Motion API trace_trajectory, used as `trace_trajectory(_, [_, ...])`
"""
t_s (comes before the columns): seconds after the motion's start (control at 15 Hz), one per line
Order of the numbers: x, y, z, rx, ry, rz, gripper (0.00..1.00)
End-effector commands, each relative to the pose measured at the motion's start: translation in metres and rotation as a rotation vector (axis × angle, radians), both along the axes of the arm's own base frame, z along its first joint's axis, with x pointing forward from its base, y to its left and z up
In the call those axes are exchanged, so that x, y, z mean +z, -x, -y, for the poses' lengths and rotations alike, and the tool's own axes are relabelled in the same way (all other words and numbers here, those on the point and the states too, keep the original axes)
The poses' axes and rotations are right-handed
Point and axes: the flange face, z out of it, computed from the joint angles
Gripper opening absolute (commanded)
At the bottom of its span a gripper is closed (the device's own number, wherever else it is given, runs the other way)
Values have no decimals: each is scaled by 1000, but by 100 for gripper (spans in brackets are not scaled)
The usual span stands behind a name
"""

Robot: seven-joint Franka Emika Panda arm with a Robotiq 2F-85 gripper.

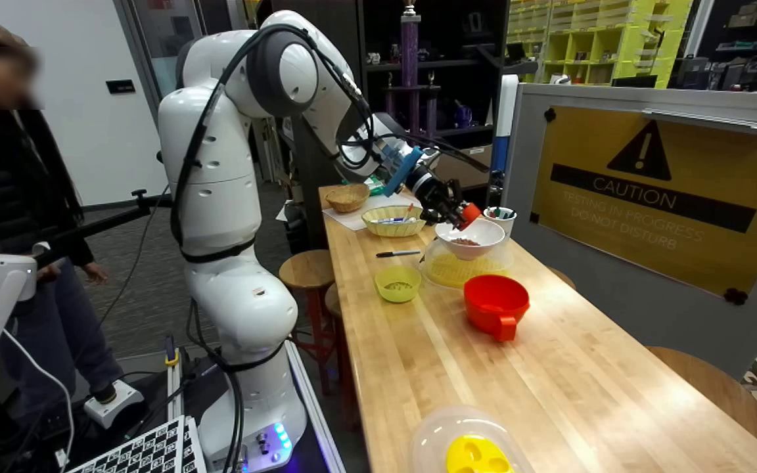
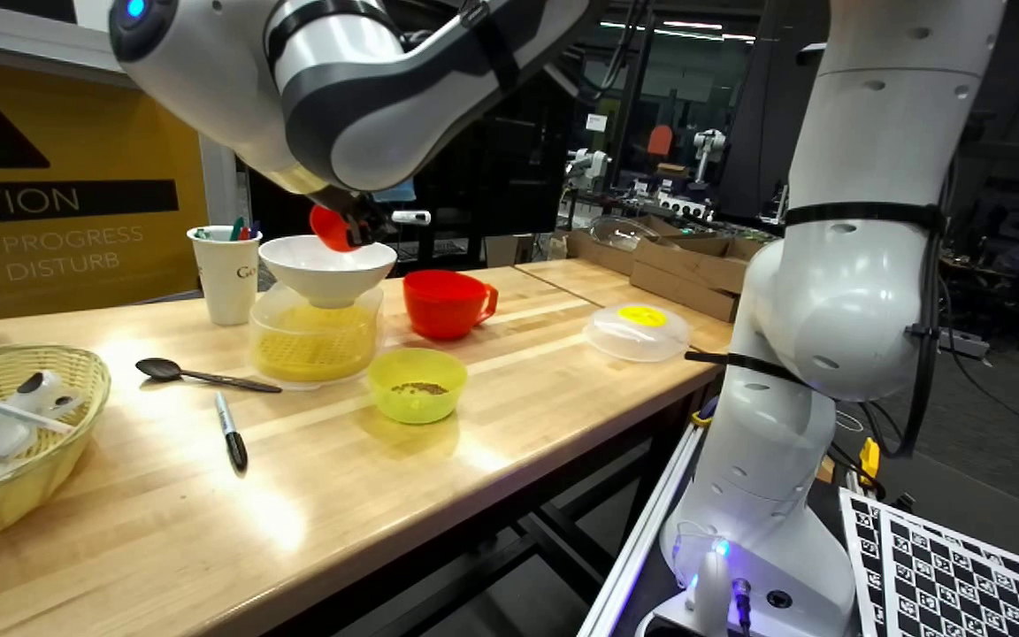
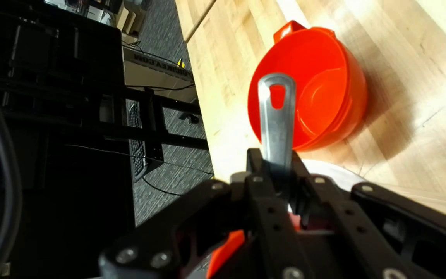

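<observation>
I can see a butcher-block table (image 2: 138,540) carrying a red handled bowl (image 2: 440,308), a yellow-green bowl (image 2: 414,409), black spoon (image 2: 204,377), black-capped marker (image 2: 230,431), paper cup (image 2: 228,276), translucent container (image 2: 315,345) and, well apart, a clear yellow-topped dome (image 2: 633,339).

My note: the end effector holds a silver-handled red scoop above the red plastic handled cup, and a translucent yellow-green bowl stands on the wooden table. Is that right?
Wrong vessel underneath: the end effector holds the silver-handled red scoop above the round white bowl, as both exterior views show; the translucent yellow-green bowl does stand on the wooden table.
</observation>
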Motion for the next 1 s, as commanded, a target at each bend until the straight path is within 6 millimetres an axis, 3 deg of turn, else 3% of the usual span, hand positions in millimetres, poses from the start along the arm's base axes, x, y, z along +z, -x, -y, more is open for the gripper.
trace_trajectory(0.0, [1, 3, -15, 23, 9, -81, 4])
trace_trajectory(0.4, [4, 1, -30, 40, -9, -144, 4])
trace_trajectory(0.93, [7, -5, -31, -30, -93, -240, 4])
